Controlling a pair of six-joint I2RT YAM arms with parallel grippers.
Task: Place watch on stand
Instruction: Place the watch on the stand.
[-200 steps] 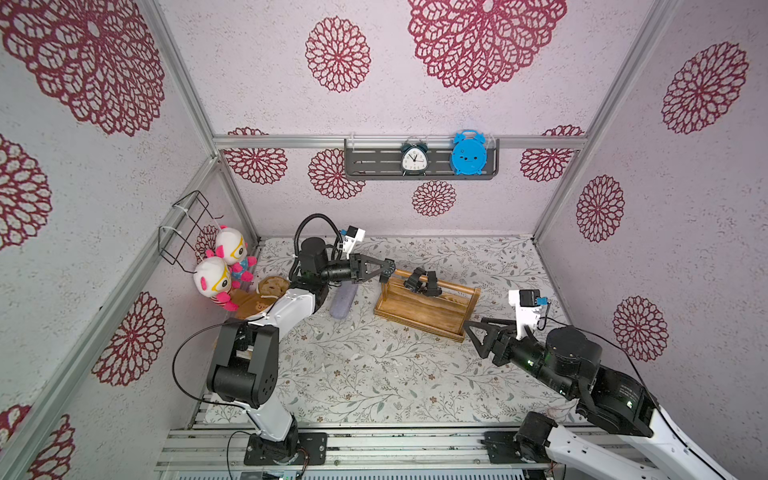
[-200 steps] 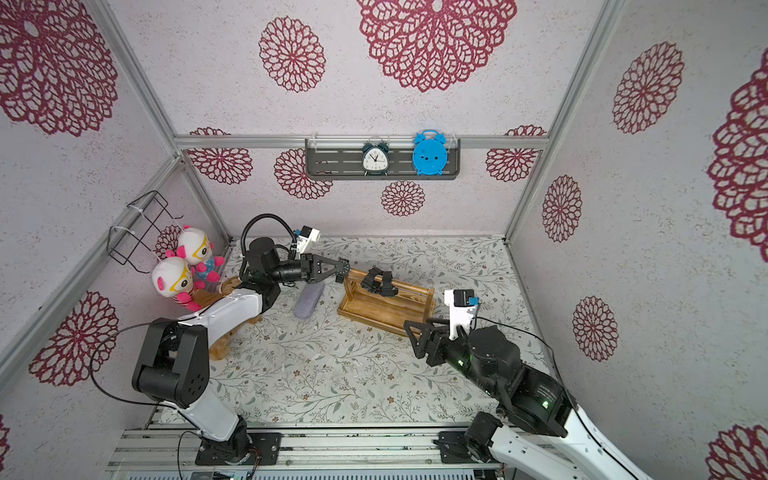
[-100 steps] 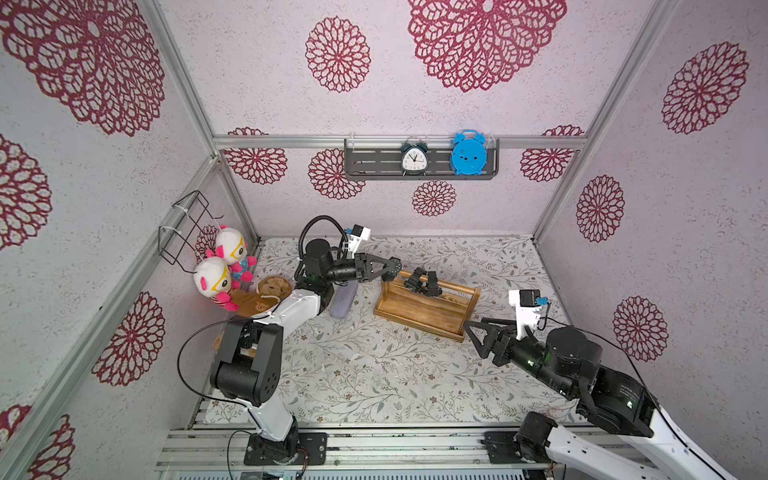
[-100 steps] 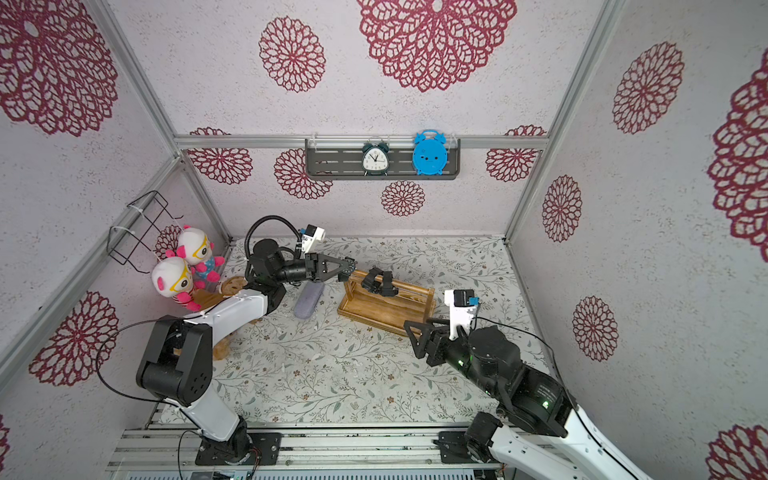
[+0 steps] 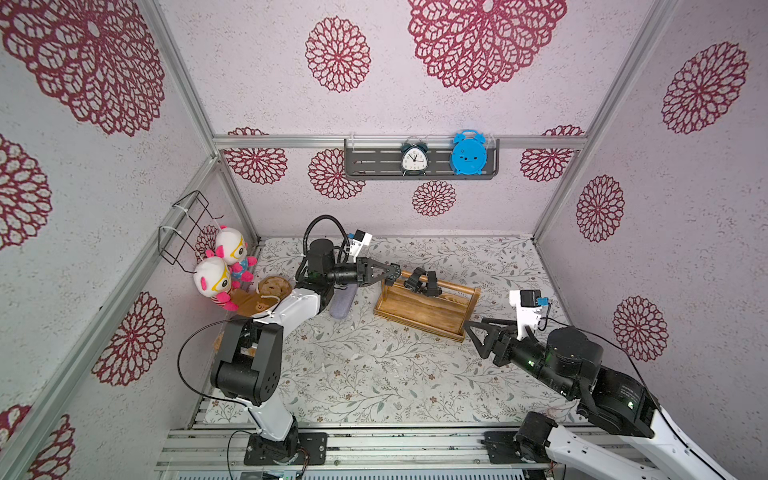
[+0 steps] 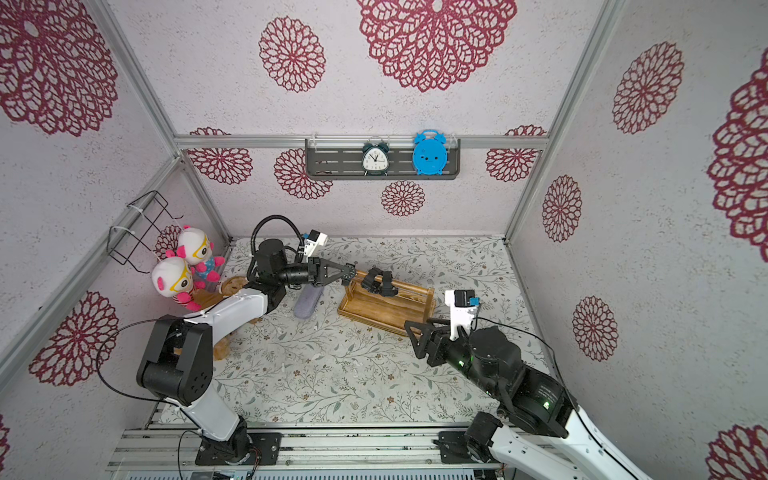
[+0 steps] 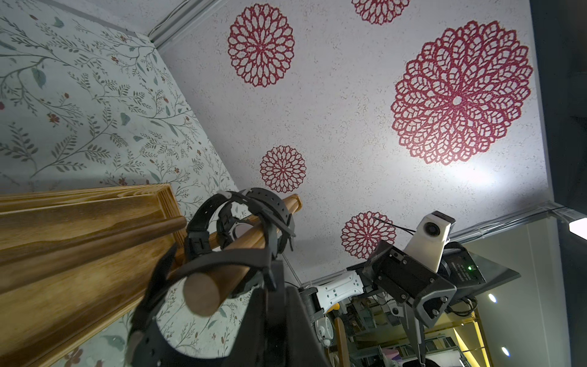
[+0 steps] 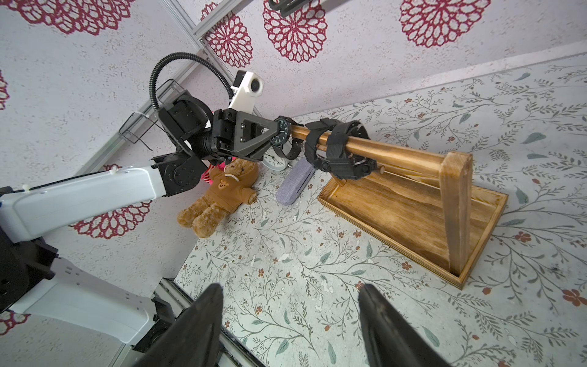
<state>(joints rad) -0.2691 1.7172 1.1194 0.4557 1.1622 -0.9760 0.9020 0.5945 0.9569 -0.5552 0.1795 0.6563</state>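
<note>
Watch (image 8: pixel 282 136) sits pinched in my left end effector (image 5: pixel 395 273), whose jaws are clamped on it at the free end of the stand's round bar (image 8: pixel 397 147). From the left wrist view the strap loop appears to ring the very tip of that bar, so I judge the threading has only just begun.

What matters now is the bar's long axis. It runs straight away from the left end effector toward the stand's far upright, so the watch has to travel along that line and not across it. A second black watch (image 8: pixel 336 149) hangs on the bar a little further in, toward the bar's middle. I would stop short of it.

My right end effector (image 8: pixel 290 287) is open and empty, high over the desk (image 5: pixel 374 374) off the front corner of the stand (image 5: pixel 415 320), apart from it. The left arm is plainly the nearer one and has the job. If the strap catches on the bar's end, the light stand could tip or slide.
</note>
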